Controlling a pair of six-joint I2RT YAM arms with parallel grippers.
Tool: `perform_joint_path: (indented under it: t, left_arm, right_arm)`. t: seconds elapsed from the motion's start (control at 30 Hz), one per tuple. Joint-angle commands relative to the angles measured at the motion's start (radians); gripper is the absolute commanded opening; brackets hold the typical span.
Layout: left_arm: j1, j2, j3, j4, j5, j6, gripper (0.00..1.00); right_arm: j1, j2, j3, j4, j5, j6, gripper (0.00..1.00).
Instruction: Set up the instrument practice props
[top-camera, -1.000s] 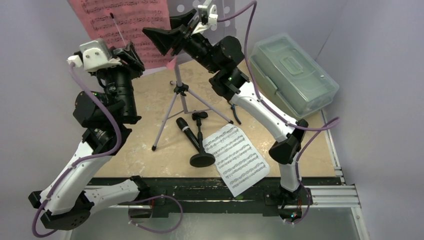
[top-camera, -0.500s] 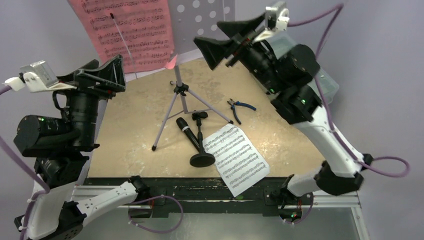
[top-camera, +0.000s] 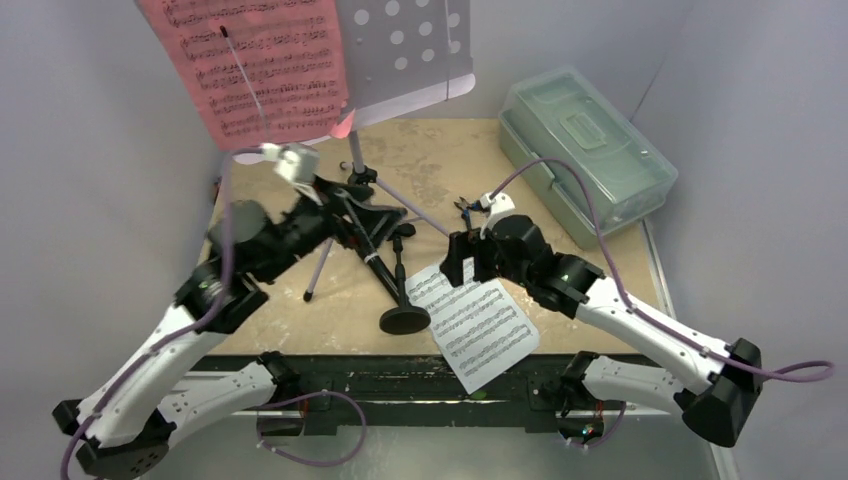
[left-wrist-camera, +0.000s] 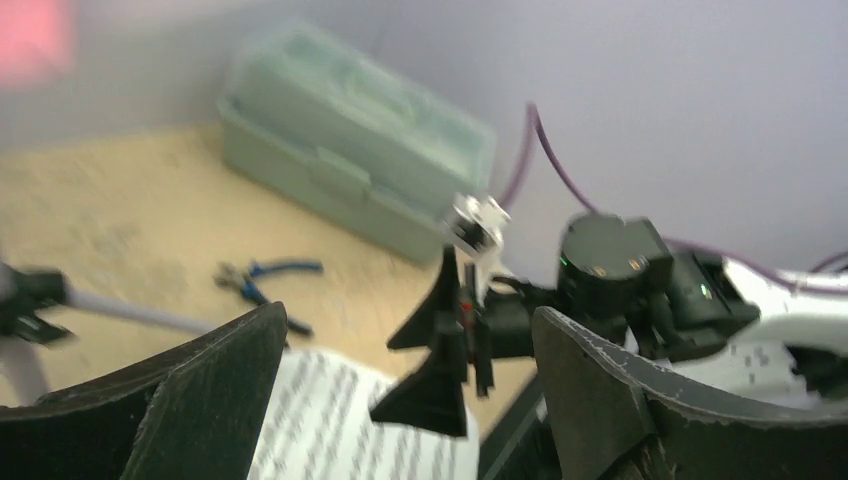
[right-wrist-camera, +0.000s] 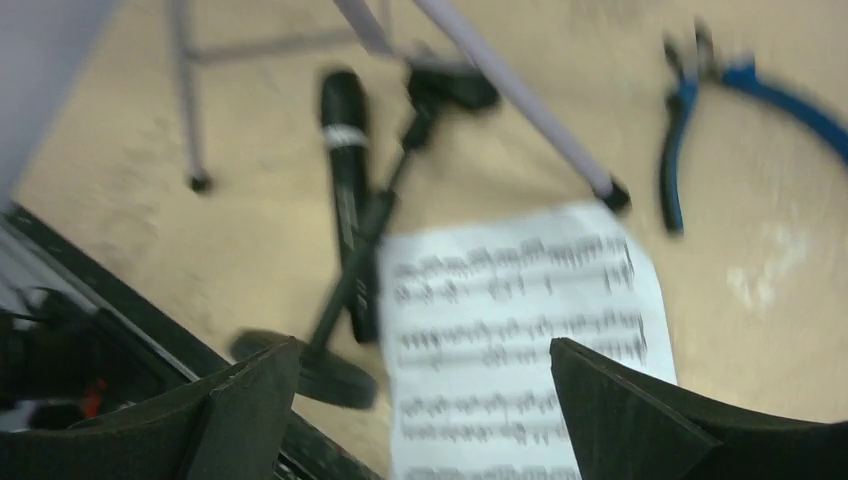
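Clear lidded plastic box (top-camera: 585, 150) at far right corner of desk (top-camera: 440, 160), set askew to desk edges. Lid shut, moulded handle in lid's middle. Pale greenish tint, contents not readable. Left wrist view shows same box (left-wrist-camera: 350, 180), blurred, one long side facing in toward desk centre.

Blue-handled pliers (right-wrist-camera: 690, 100) flat on desk, right of centre, near box. Handles splayed, dark jaws point to far edge. Only jaws and part of handles show from above (top-camera: 464, 207). Desk surface pale tan, mottled.

Only music staves show, on the pink sheet (top-camera: 255, 70) and white sheet (top-camera: 480, 318); no words or numbers legible.
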Motion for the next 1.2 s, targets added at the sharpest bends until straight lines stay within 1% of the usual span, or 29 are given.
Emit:
perform_joint_path:
  t: [0.0, 0.07, 0.1, 0.13, 0.2, 0.27, 0.3, 0.37, 0.43, 0.5, 0.63, 0.7, 0.77, 0.83, 0.87, 0.9, 0.97, 1.07, 1.1, 1.17]
  left_arm:
    - [0.001, 0.051, -0.237, 0.144, 0.298, -0.222, 0.93]
    - [-0.002, 0.084, -0.344, 0.232, 0.38, -0.289, 0.93]
    - [-0.016, 0.103, -0.392, 0.311, 0.408, -0.319, 0.93]
    - [-0.036, 0.131, -0.428, 0.341, 0.414, -0.336, 0.92]
    - [-0.098, 0.19, -0.456, 0.332, 0.376, -0.316, 0.91]
    - [-0.169, 0.251, -0.446, 0.301, 0.31, -0.279, 0.87]
    - [-0.197, 0.273, -0.441, 0.3, 0.287, -0.268, 0.87]
    - [-0.224, 0.298, -0.443, 0.311, 0.27, -0.267, 0.86]
    - [-0.227, 0.301, -0.448, 0.332, 0.265, -0.271, 0.87]
    - [-0.227, 0.297, -0.445, 0.337, 0.256, -0.267, 0.87]
    - [-0.228, 0.289, -0.415, 0.282, 0.243, -0.232, 0.87]
    - [-0.226, 0.279, -0.411, 0.246, 0.232, -0.22, 0.87]
    - [-0.226, 0.266, -0.411, 0.228, 0.221, -0.212, 0.88]
    - [-0.226, 0.264, -0.411, 0.222, 0.214, -0.204, 0.88]
    - [-0.226, 0.267, -0.41, 0.22, 0.214, -0.201, 0.88]
    - [-0.226, 0.269, -0.409, 0.219, 0.216, -0.199, 0.88]
    - [-0.227, 0.275, -0.404, 0.217, 0.22, -0.196, 0.88]
    - [-0.227, 0.278, -0.402, 0.221, 0.223, -0.194, 0.88]
    - [-0.226, 0.276, -0.402, 0.22, 0.221, -0.193, 0.88]
    - [-0.226, 0.273, -0.4, 0.219, 0.218, -0.191, 0.88]
  right_arm:
    - [-0.151, -0.014, -0.216, 0.011, -0.179, 0.225, 0.99]
    - [-0.254, -0.029, -0.29, 0.08, -0.291, 0.24, 0.99]
    - [-0.301, -0.033, -0.317, 0.111, -0.317, 0.234, 0.99]
    - [-0.367, -0.021, -0.341, 0.142, -0.35, 0.222, 0.99]
    - [-0.454, 0.03, -0.371, 0.208, -0.444, 0.195, 0.98]
    - [-0.553, 0.138, -0.371, 0.263, -0.545, 0.153, 0.88]
    - [-0.573, 0.182, -0.365, 0.289, -0.571, 0.13, 0.83]
    - [-0.588, 0.256, -0.355, 0.359, -0.6, 0.114, 0.77]
    - [-0.596, 0.326, -0.346, 0.446, -0.668, 0.098, 0.71]
    - [-0.602, 0.388, -0.332, 0.492, -0.689, 0.084, 0.68]
    - [-0.645, 0.482, -0.313, 0.539, -0.702, 0.046, 0.68]
    - [-0.649, 0.5, -0.294, 0.528, -0.672, 0.01, 0.7]
    - [-0.649, 0.526, -0.278, 0.515, -0.668, -0.027, 0.73]
    - [-0.65, 0.554, -0.26, 0.49, -0.665, -0.052, 0.74]
    - [-0.65, 0.56, -0.262, 0.508, -0.67, -0.05, 0.74]
    - [-0.65, 0.565, -0.264, 0.519, -0.686, -0.045, 0.71]
    - [-0.65, 0.582, -0.27, 0.565, -0.78, -0.026, 0.64]
    - [-0.648, 0.627, -0.298, 0.658, -0.949, 0.025, 0.49]
    - [-0.648, 0.638, -0.311, 0.676, -0.978, 0.032, 0.44]
    - [-0.648, 0.645, -0.332, 0.686, -1.002, 0.036, 0.3]
